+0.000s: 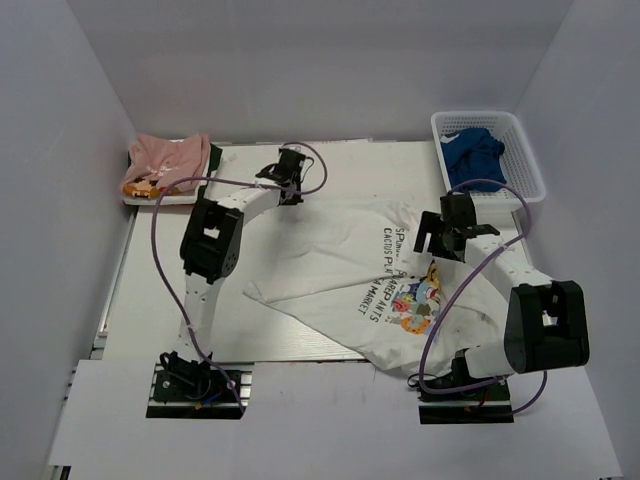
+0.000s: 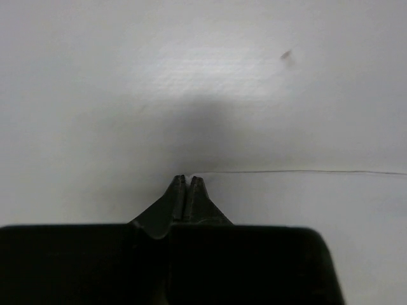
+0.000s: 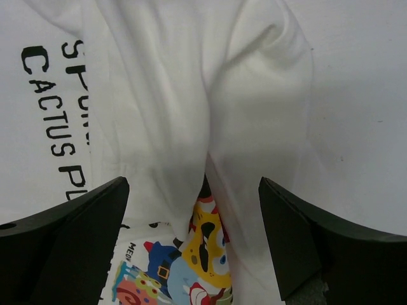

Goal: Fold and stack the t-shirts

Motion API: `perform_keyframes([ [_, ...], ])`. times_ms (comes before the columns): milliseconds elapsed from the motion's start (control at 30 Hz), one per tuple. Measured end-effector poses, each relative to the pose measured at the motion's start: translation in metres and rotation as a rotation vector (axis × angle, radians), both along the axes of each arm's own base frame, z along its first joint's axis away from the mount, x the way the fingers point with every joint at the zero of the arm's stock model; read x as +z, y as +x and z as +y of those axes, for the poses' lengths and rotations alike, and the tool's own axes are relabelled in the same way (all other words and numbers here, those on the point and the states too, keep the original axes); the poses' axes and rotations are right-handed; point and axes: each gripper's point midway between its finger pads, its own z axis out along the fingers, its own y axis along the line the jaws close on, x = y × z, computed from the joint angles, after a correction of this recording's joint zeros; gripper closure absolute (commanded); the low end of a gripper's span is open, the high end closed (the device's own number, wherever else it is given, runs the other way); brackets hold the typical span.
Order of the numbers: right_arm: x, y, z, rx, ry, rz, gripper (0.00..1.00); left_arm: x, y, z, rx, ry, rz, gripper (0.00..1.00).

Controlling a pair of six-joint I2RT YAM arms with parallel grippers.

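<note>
The large white t-shirt [image 1: 340, 270] with cartoon print and black lettering lies loosely spread and creased on the table, right of centre. My left gripper [image 1: 290, 190] is at its far left edge. In the left wrist view its jaws [image 2: 187, 178] are shut, with the thin cloth edge running right from the tips. My right gripper [image 1: 437, 237] hovers open over the shirt's right part. In the right wrist view [image 3: 194, 184] it straddles a raised fold [image 3: 159, 95] above the print. The pink t-shirt [image 1: 170, 160] lies folded at the back left corner.
A white basket [image 1: 525, 165] at the back right holds a blue cloth [image 1: 470, 155]. The pink shirt rests on other folded cloths [image 1: 140, 198]. White walls close in the table on the left, back and right. Purple cables loop from both arms.
</note>
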Motion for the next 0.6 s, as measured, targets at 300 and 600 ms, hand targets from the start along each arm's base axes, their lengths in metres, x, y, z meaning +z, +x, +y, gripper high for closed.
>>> perform_keyframes([
  [300,-0.009,-0.010,0.019,0.074,0.085,0.038,0.13,0.049,-0.068,0.092,0.239,0.138,-0.093,1.00],
  [600,0.013,0.026,0.060,0.167,0.268,-0.066,0.14,0.060,-0.076,0.118,0.343,0.191,-0.139,1.00],
])
